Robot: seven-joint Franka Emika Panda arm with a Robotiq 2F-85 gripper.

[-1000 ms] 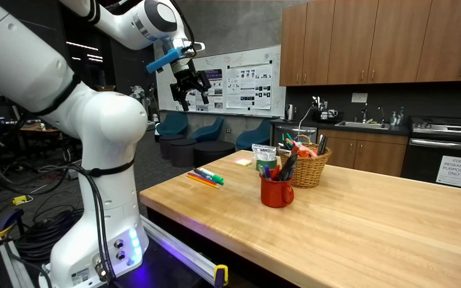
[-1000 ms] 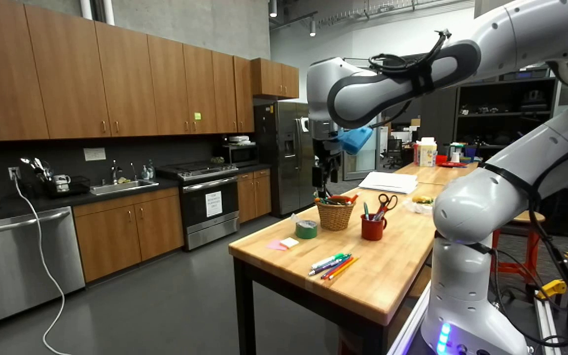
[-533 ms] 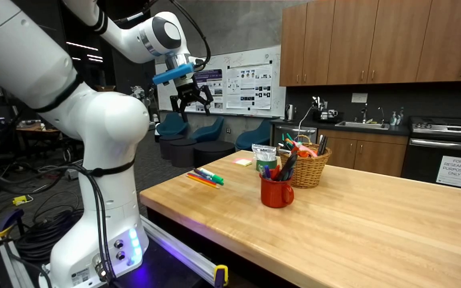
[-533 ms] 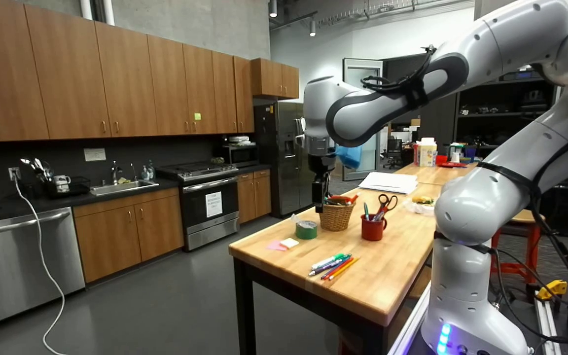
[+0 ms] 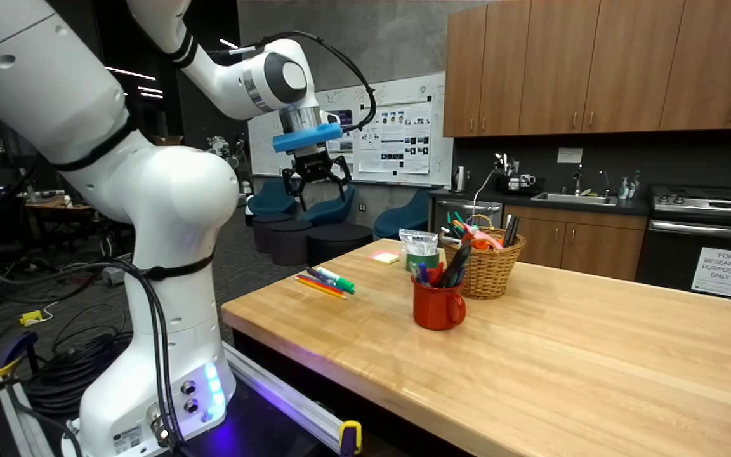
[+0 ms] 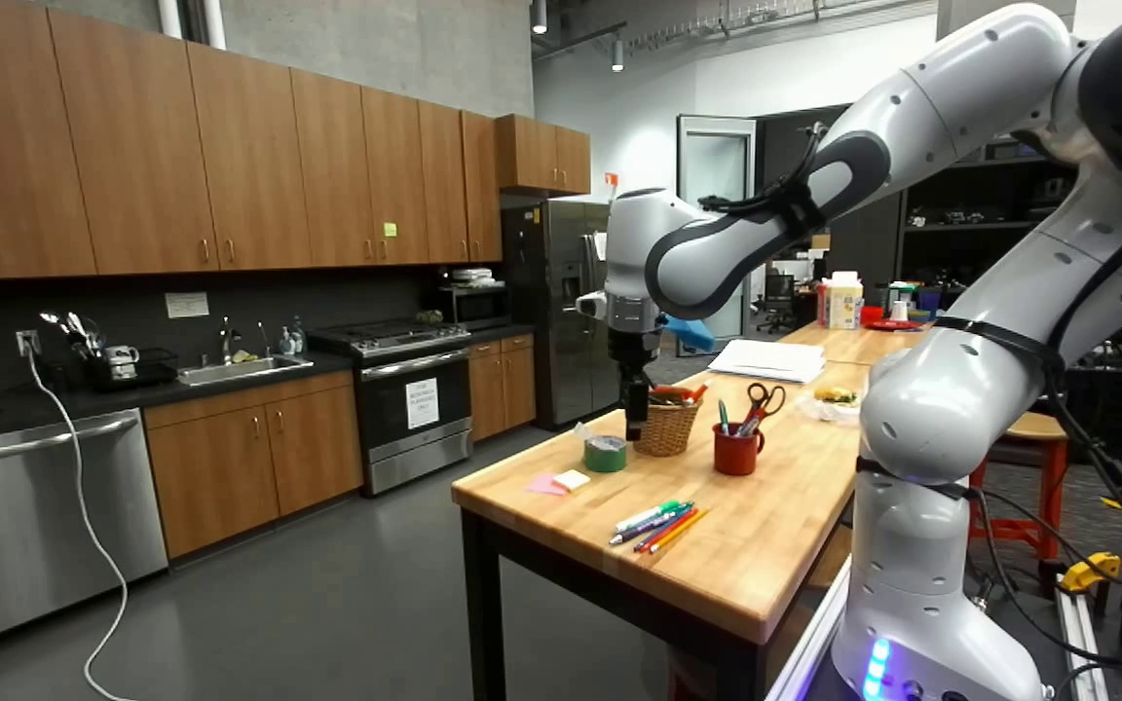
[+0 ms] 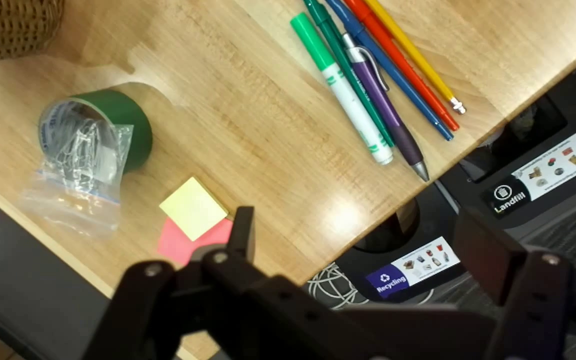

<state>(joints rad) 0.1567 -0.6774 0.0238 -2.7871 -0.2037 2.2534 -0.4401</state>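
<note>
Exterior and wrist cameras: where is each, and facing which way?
An exterior view: on the robot's side of the table, facing across toward whiteboard and sink; arm and gripper show.
An exterior view: off the table's end, facing along it toward the fridge; arm and gripper show.
Wrist view: on the wrist, facing down at pens and sticky notes; gripper fingers show.
Both exterior views share the red mug.

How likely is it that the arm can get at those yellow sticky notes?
Probably yes: the pincer is open, and nothing lies on the yellow sticky notes or visibly blocks the way. It would need lowering.
</note>
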